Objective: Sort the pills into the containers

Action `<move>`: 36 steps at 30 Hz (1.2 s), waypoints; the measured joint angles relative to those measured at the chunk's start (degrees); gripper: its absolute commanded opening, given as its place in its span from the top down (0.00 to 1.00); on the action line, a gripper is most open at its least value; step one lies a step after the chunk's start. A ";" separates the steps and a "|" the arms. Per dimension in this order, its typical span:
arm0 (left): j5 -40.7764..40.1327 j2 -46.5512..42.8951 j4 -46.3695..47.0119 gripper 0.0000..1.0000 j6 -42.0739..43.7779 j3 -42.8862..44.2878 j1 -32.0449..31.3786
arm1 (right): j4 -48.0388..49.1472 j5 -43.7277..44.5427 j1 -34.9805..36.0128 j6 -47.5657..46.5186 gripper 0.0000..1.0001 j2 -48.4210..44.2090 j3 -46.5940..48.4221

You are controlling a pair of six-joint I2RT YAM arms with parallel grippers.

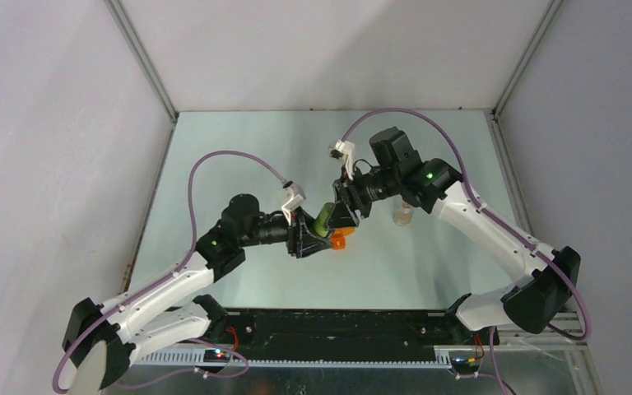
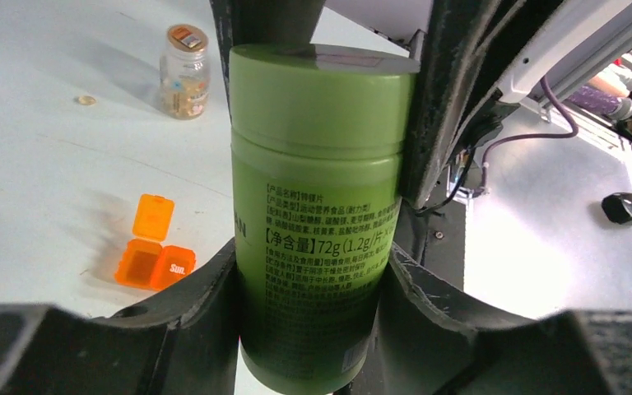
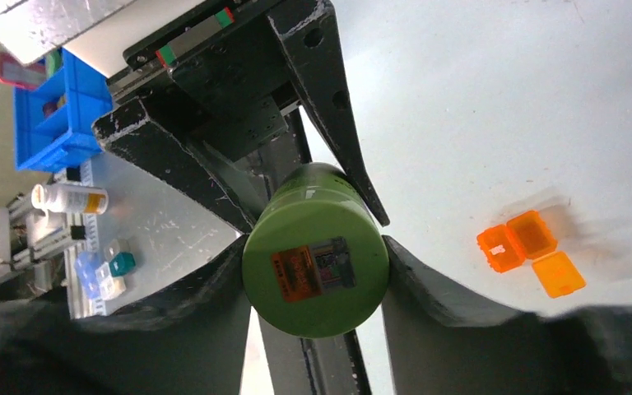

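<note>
Left claw (image 2: 311, 267) pinches the bottle (image 2: 317, 140) by its body and right claw (image 3: 315, 247) grips its cap (image 3: 313, 284), holding it in mid-air above the worktop (image 2: 41, 173) near the open orange box (image 2: 152, 247), probably so the cap can be twisted off.

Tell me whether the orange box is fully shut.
No, the orange box has one lid flipped open in the left wrist view, leaving a recess uncovered.

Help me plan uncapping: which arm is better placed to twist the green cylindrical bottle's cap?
Likely right: its jaws flank the cap of the green cylindrical bottle; the left jaws hold its body.
</note>
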 measured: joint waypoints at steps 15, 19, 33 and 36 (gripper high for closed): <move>-6.34 -2.16 -0.55 1.00 -0.35 0.00 0.33 | 20.48 26.36 5.55 28.61 0.28 -8.52 -12.81; -8.68 -2.27 -0.50 1.00 -0.42 0.09 0.31 | 25.42 31.30 6.99 34.27 0.48 -9.09 -14.23; -9.20 0.52 1.66 1.00 0.52 4.22 0.24 | 33.73 18.75 0.07 33.79 1.00 -12.33 -17.99; -5.09 1.33 2.45 1.00 0.48 4.22 0.24 | 34.34 7.06 -3.52 28.52 1.00 -12.33 -18.62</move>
